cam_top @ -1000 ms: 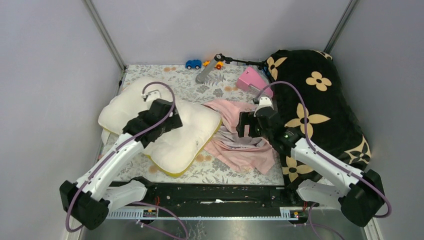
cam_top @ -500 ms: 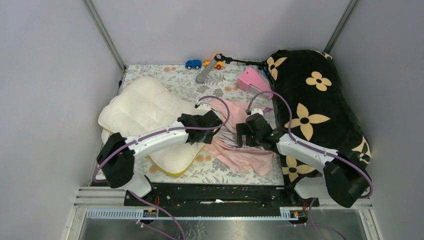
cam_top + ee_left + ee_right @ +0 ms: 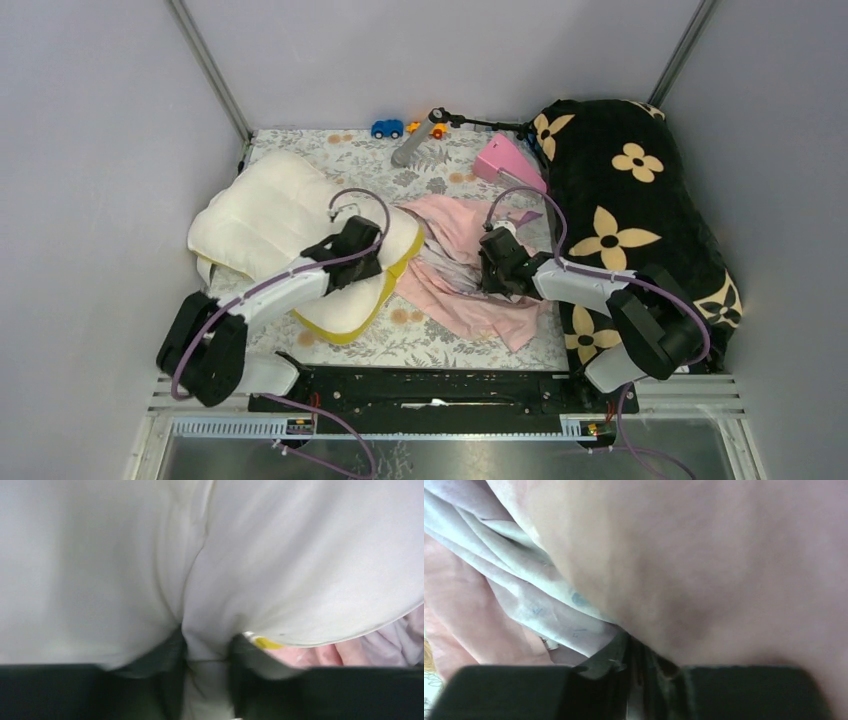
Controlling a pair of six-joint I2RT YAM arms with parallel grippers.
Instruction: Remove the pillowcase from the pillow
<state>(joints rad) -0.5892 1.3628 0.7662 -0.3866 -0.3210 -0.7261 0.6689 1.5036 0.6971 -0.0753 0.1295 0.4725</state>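
Observation:
The cream-white quilted pillow (image 3: 265,220) lies at the left, its right edge with the yellow trim (image 3: 385,290) lifted and curled over. My left gripper (image 3: 374,248) is shut on that edge; in the left wrist view a fold of the pillow (image 3: 300,570) is pinched at the gripper (image 3: 207,662). The pale pink pillowcase (image 3: 455,290) lies crumpled beside the pillow, apart from most of it. My right gripper (image 3: 488,268) is shut on the pillowcase; in the right wrist view pink cloth (image 3: 704,565) runs into the closed gripper (image 3: 639,667).
A black blanket with tan flowers (image 3: 640,200) fills the right side, right behind the right arm. At the back lie a pink object (image 3: 505,158), a grey tool (image 3: 415,145), a blue toy car (image 3: 386,128) and small orange toys (image 3: 438,130) on the floral tablecloth (image 3: 330,150).
My left arm swung across to the pillow's right edge, closed on it and drew it back left, curling it up. My right gripper dropped onto the pillowcase and closed.

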